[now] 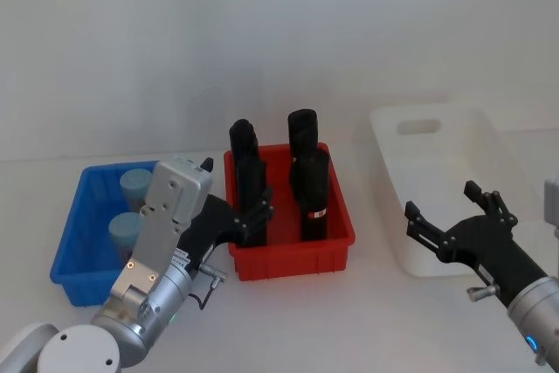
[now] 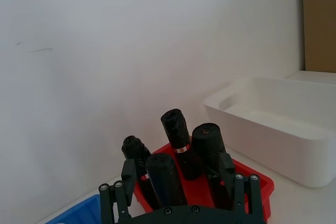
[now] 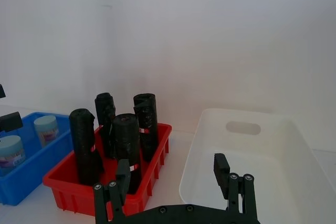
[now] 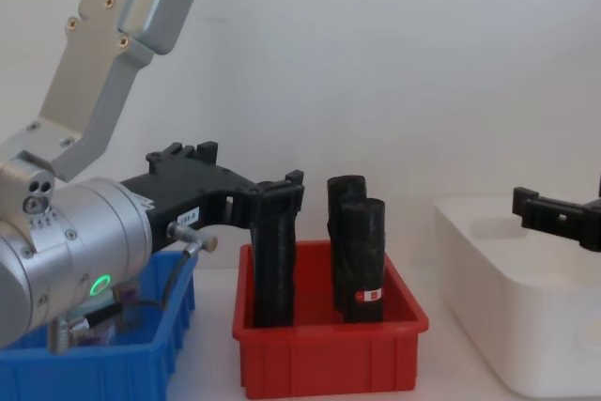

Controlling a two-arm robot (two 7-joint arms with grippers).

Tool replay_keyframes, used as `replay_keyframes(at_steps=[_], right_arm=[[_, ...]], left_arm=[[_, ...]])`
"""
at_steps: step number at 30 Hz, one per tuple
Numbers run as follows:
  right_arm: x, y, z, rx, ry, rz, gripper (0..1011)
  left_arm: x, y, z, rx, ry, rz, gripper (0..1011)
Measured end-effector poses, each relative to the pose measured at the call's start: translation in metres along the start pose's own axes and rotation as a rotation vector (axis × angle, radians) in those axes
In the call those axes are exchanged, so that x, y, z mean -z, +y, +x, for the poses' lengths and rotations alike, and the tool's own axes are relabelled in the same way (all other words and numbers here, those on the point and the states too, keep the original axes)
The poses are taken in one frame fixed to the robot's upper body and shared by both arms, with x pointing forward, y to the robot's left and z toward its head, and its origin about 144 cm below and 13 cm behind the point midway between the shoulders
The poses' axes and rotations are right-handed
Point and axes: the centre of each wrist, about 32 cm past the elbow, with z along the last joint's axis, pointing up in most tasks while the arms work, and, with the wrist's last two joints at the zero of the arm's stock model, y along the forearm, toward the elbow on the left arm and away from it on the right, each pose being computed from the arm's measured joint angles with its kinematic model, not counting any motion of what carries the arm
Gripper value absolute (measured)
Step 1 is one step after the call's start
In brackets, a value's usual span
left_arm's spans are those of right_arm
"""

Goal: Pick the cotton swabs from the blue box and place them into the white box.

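Two clear cotton swabs jars stand upright, pale blue lids up, in the low blue plastic box at left. Both pincers are released: the left gripper is by the red bin with four black rolls, and the right gripper is near the large white plastic tub.

We find three containers in a row on the table: the left box, the middle bin just beside it, and the right box set apart. Two cotton swabs stand in the left box, one behind the other. Four rolls stand in the middle bin, two behind two. The left end effector hangs over the middle bin's left side, and the right end effector over the right box's near edge.
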Motion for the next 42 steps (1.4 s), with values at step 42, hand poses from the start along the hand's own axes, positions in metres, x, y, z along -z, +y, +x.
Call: replay_keyframes(at_steps=[42], right_arm=[[0.0, 0.0, 0.0, 0.0, 0.0, 0.0, 1001]], left_arm=[[0.006, -0.007, 0.056, -0.045, 0.11, 0.121, 1004]])
